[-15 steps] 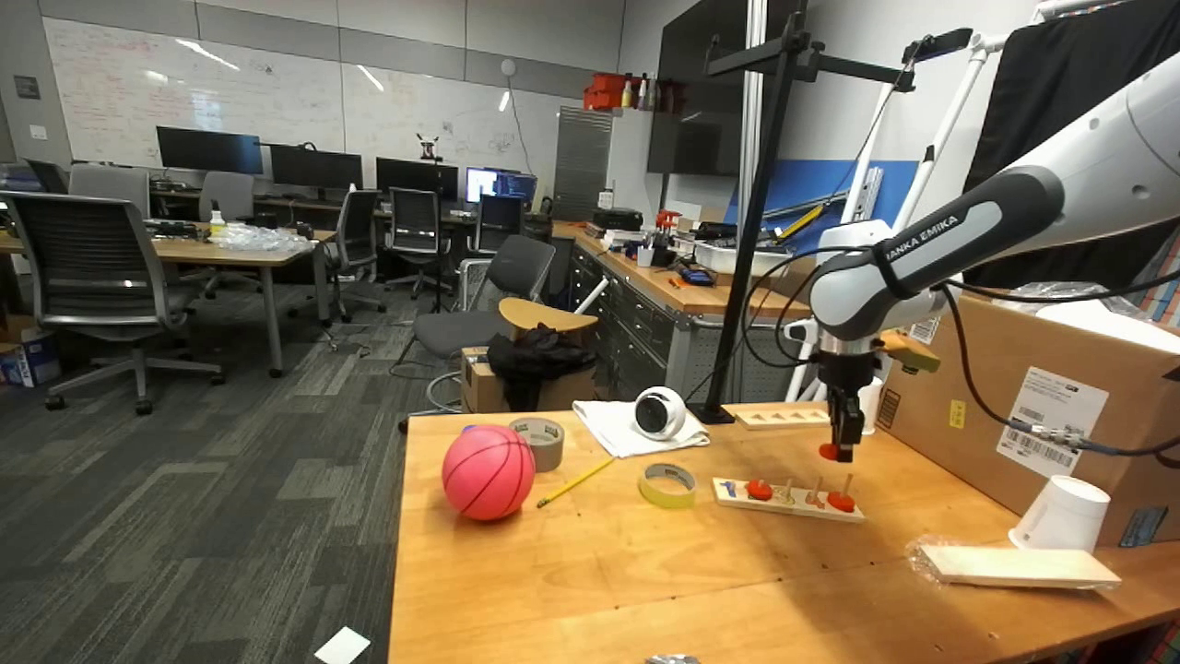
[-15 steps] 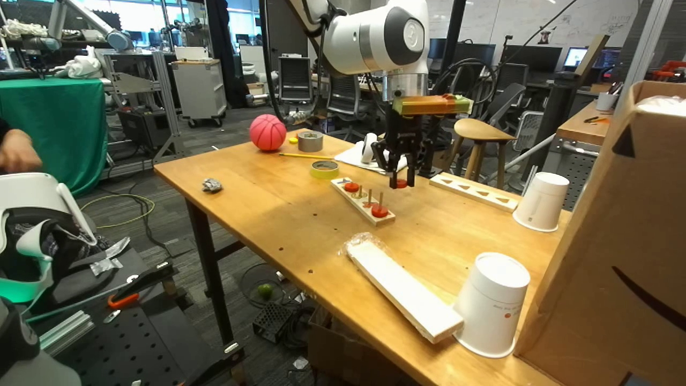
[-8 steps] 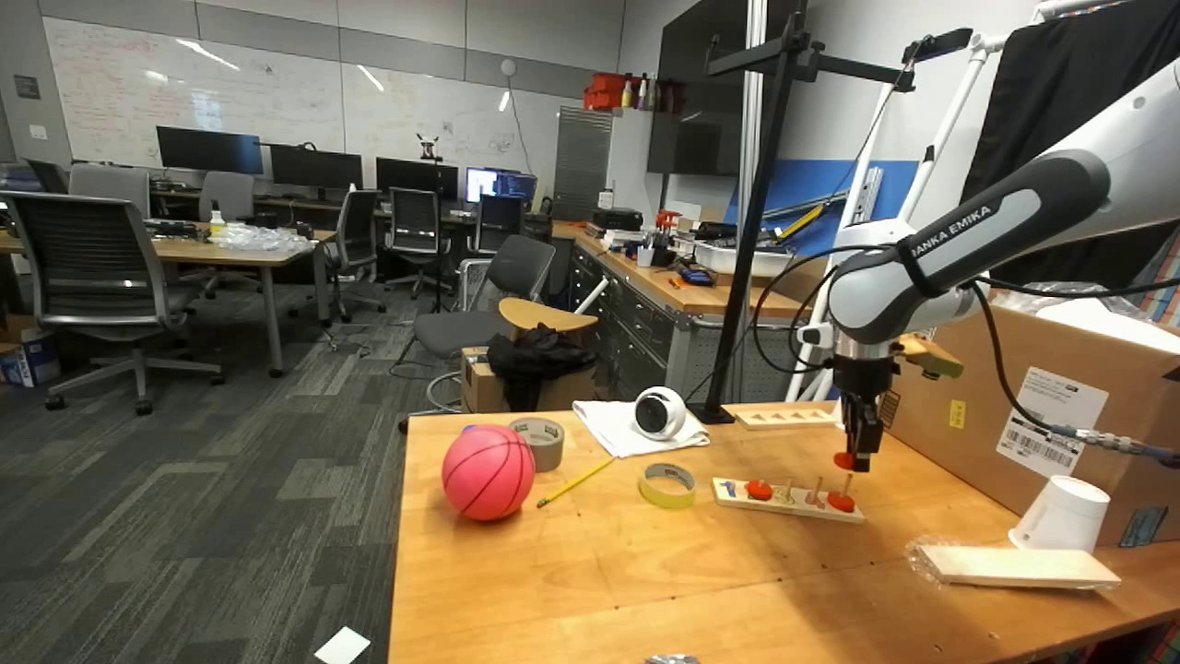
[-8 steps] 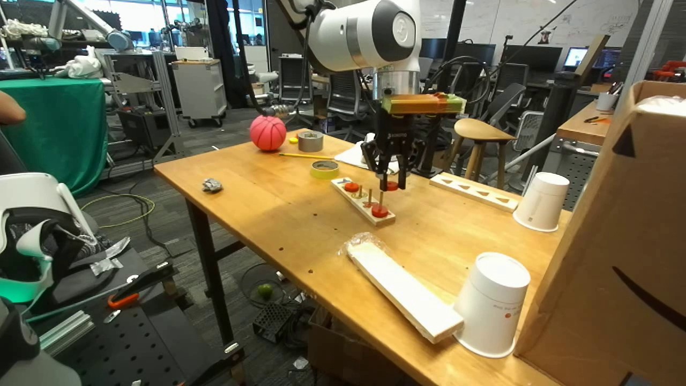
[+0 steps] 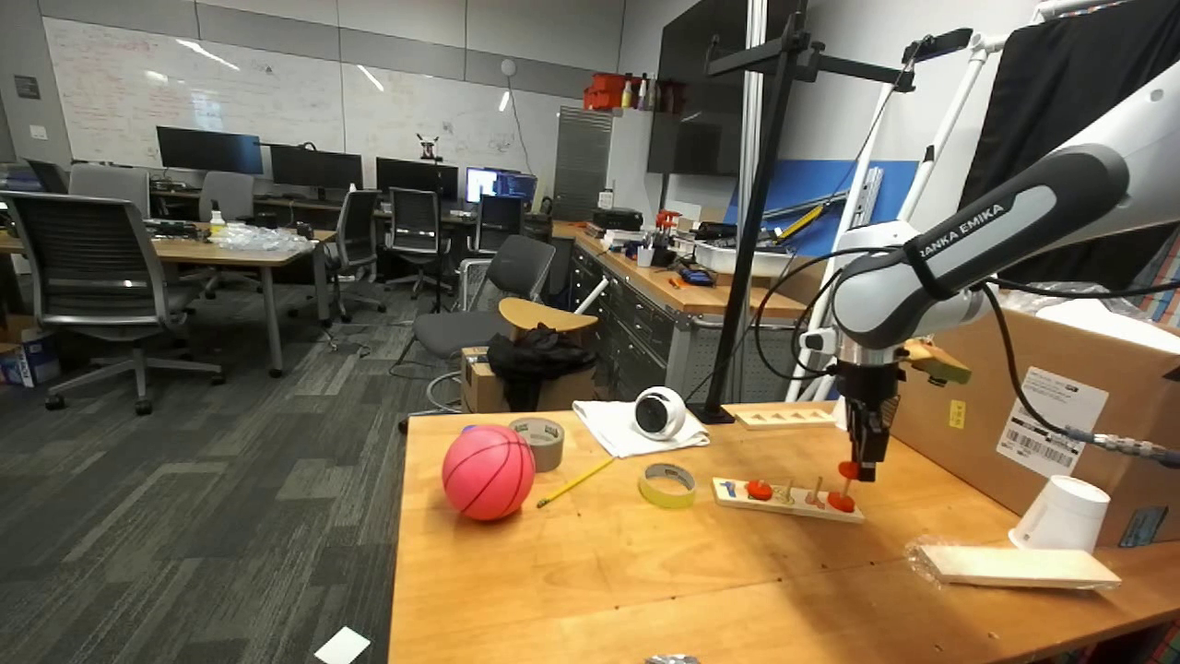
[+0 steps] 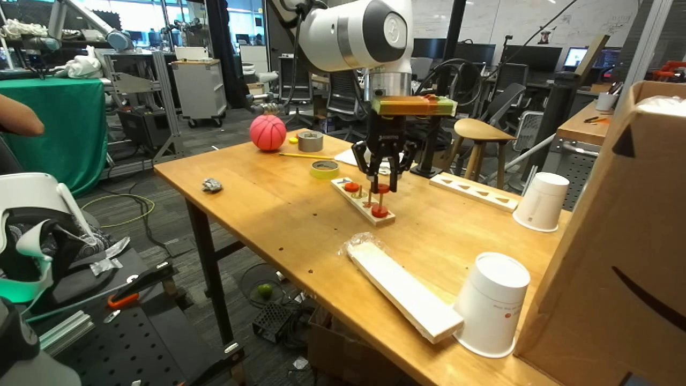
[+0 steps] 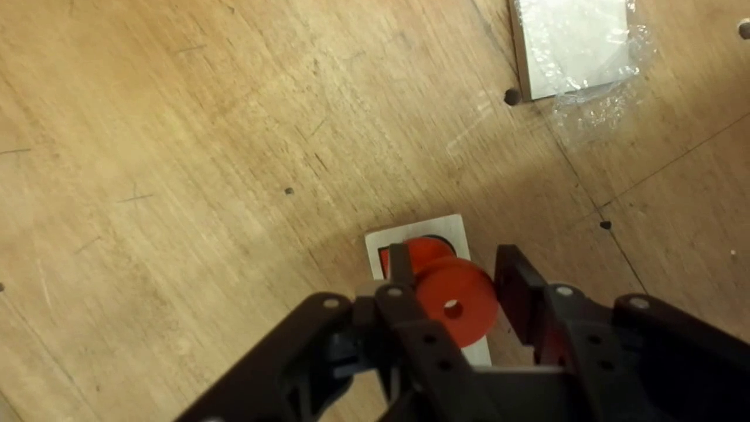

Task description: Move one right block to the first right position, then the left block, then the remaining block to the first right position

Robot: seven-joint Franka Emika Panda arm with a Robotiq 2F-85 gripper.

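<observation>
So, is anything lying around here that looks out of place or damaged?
Two bits look like litter: a white square lying by itself on the floor, and a crumpled grey lump, perhaps foil, on the table. I see no damage on the red disc in the pincer.

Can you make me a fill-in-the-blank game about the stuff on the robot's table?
The disc held in the jaws is coloured ____.
The pencil is coloured ____.
The white cups on the table stand upside ____.
The number of tape rolls on the table is ____.

Missing words: red; yellow; down; two.
</observation>
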